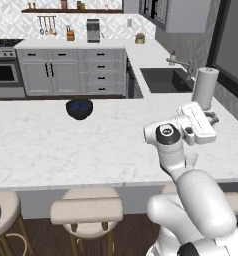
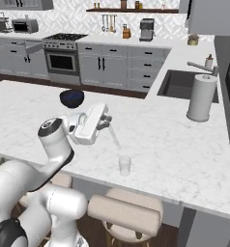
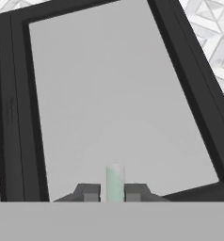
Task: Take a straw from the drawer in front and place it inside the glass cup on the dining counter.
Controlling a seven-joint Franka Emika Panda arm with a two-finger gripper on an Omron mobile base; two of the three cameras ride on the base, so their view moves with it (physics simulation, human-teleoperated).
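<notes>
Straw (image 2: 115, 136): we are seeing a thin pale rod slanting down from the gripper toward the cup, its lower tip still above and away from the rim, not yet inside; in the hand view it is showing as a pale green-white stub (image 3: 115, 182) between the finger tips.
Glass cup (image 2: 124, 165): we are finding it upright on the dining counter (image 2: 175, 144), close to the near edge above the stools, clear and nearly see-through.
Open room: we are seeing bare marble all around the cup; the dark blue bowl (image 2: 71, 98) is sitting well apart toward the far edge, and the white paper-towel roll (image 2: 202, 98) is standing well apart near the sink (image 2: 184, 84).
Gripper (image 2: 107, 121): we are seeing its jaws closed on the upper end of the straw, touching nothing else; it is hanging above the counter, tilted sideways, also visible from the left base view (image 1: 211, 119).
Materials: we are noting white grey-veined marble with a straight near edge, beige cushioned stools (image 2: 125, 207) tucked under it, and a round, glossy bowl.
Hand view background: we are looking at a flat grey pane in a dark frame (image 3: 189, 84); what it belongs to we cannot tell.
</notes>
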